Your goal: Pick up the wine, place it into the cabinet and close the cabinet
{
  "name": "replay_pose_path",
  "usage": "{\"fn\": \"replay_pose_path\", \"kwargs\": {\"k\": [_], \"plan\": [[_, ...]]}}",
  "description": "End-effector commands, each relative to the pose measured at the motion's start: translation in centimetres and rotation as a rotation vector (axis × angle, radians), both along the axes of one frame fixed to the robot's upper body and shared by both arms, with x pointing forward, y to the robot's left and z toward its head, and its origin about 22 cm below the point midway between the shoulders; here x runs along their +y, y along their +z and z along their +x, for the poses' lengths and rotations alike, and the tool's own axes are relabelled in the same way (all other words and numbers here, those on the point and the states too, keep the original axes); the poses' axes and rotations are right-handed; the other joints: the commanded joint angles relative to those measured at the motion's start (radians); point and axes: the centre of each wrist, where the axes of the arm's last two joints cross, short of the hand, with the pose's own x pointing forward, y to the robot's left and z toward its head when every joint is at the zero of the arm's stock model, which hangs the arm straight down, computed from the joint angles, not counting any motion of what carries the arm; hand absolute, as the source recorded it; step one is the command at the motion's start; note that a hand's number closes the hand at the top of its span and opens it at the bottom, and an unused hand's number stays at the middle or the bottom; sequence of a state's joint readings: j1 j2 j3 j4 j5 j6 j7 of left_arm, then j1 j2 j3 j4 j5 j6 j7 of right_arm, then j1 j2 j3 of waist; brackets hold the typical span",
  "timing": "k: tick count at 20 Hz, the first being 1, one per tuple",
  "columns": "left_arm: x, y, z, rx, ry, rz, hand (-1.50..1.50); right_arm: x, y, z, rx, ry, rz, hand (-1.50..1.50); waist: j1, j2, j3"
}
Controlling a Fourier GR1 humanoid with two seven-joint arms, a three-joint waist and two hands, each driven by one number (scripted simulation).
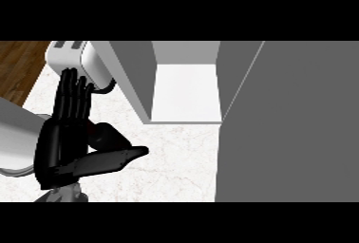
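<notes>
Black left hand (63, 152) at the view's left: fingers straight, pressed together, pointing up; thumb stuck out sideways, pinching nothing. Dark, rounded, red-tinged wine bottle (108, 134) (identity probable, mostly hidden) stands just behind the thumb on the white marble counter (175, 161), outside the open grey cabinet (186, 92). Risk — a careless thumb sweep could topple it; the swung-out grey cabinet door (288, 142) narrows the approach.

The scene is being viewed through one head camera, which is being pointed steeply down at the counter (175, 156). The open cabinet (186, 95) is being framed close, straight ahead, while the left hand (67, 147) is being caught large at the lower left.
</notes>
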State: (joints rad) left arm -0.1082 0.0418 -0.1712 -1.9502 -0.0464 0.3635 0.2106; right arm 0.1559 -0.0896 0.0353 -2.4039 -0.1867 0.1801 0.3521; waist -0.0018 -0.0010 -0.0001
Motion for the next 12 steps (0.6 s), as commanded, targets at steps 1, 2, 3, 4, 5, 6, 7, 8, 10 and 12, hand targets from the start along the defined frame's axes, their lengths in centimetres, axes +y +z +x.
{"fn": "replay_pose_path", "kwargs": {"k": [1,2,3,4,5,6,7,8,10,12], "plan": [[2.4,-0.1,-1.1,0.025,0.022,0.010,-1.50,0.1,0.6,-2.0,-0.004,0.016,0.014,-1.50,0.000,-0.001,0.000],[3.3,-0.1,-1.5,0.017,0.020,0.013,-1.50,0.1,0.4,-0.1,-0.021,0.008,0.016,-1.50,0.003,0.000,0.000],[2.9,-1.2,0.0,0.021,0.021,0.018,-1.50,0.7,1.1,0.0,-0.011,0.010,0.020,-1.50,0.001,0.001,0.000],[2.0,-1.1,-1.6,0.037,0.022,0.013,-1.50,0.4,0.3,0.9,-0.022,0.010,0.016,-1.50,0.003,0.000,0.000],[2.4,-1.7,-0.9,0.035,0.042,0.035,-1.50,0.9,1.2,-0.7,0.000,0.010,0.026,-1.50,0.001,0.000,0.000],[4.0,-2.8,-0.8,0.057,0.016,0.017,-1.50,0.8,0.9,0.0,-0.004,0.015,0.040,-1.50,0.001,0.001,0.000],[2.3,-2.6,-2.3,0.047,0.047,0.035,-1.50,-0.2,0.1,-1.7,0.001,0.013,0.018,-1.50,-0.001,-0.001,0.000],[4.2,-3.8,-0.2,0.037,0.040,0.019,-1.50,0.8,1.0,-0.1,0.010,0.013,0.018,-1.50,0.001,0.001,0.000],[5.4,-4.1,-0.8,0.054,0.038,0.030,-1.50,1.4,1.3,1.0,-0.014,0.017,0.011,-1.50,0.004,0.001,0.000],[4.0,-3.8,-2.5,0.074,0.047,0.028,-1.50,1.0,2.4,0.1,-0.012,0.003,0.030,-1.50,0.004,0.000,0.000]]}}
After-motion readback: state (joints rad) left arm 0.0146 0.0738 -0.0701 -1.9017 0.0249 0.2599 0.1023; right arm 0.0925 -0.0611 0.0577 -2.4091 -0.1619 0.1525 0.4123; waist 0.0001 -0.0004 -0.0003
